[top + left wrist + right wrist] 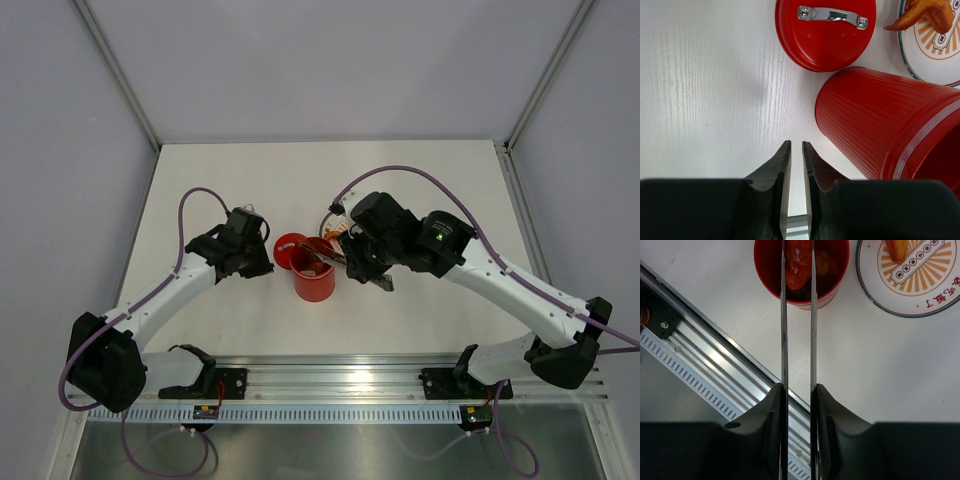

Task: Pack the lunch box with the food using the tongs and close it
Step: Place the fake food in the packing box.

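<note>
Since your right gripper (798,390) sits at the bottom middle of its wrist view, clamped on the tongs (784,330), read the scene upward from there. The two grey arms run straight up the frame, side by side and narrow. Their long axis points dead at the tub (837,287) at the top middle. Between the arms, inside the tub's mouth, is the red sausage (797,262). It looks pinched there, though the tips run off the top edge, so you cannot see the contact itself. An orange-brown bit (824,262) lies in the tub just right of it. By my reading the sausage is already inside the rim, so the coming move is a release, not a carry. Easing the squeeze should let it drop straight in. Further off, at the upper right, the plate (870,287) holds another fried piece (897,247), well apart from the tongs and to their right.

In the left wrist view, your left gripper (796,146) at the bottom middle is open by only a thin gap and holds nothing. The tub stands just to its right, and beyond it, at the top middle, lies the lid (825,45), off the tub. That arm is the nearer one to the lid for closing.
</note>
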Motion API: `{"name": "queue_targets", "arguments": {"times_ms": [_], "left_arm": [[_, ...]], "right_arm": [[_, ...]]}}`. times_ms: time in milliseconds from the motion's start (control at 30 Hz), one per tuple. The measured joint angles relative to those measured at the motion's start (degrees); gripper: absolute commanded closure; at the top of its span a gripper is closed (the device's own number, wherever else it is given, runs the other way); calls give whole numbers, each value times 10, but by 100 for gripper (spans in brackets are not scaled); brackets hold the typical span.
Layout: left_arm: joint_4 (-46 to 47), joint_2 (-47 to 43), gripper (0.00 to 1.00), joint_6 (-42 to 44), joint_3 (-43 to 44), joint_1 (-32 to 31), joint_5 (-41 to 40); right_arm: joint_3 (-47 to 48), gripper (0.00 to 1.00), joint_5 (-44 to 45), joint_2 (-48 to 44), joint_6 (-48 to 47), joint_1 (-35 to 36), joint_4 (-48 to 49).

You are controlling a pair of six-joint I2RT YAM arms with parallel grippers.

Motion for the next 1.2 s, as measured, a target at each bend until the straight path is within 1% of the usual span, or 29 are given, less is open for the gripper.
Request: {"name": "queue_targets", "arguments": {"times_ms": [133,167,200,300,567,733,833,933,967,1067,1100,1200], "left_arm": [[0,-3,82,0,-1,1,0],[0,-3,82,0,-1,2,0],[0,-3,82,0,-1,3,0],[0,-3,82,0,-2,4,0],[0,-3,82,0,-5,5,0],[1,-3,82,0,-5,5,0],[1,-3,82,0,-5,5,0],[1,-3,82,0,-5,5,0],[1,-3,82,0,-5,5,0],[1,-3,82,0,-5,5,0],[1,-3,82,0,-5,5,0],[0,-3,82,0,-5,8,0]], "right_arm": [[-14,79,2,13,0,0,3],[-15,72,2,15,0,0,3],[-16,68,2,16,0,0,3],[-16,59,5,16,0,0,3],[-16,57,7,16,1,0,2],[-14,53,25,12,1,0,2],[-8,52,35,7,1,0,3],[0,56,45,4,1,1,5],[0,63,49,3,1,1,5],[2,76,68,0,3,1,8],[2,85,79,-2,4,1,10],[2,90,115,-12,10,1,17]]}}
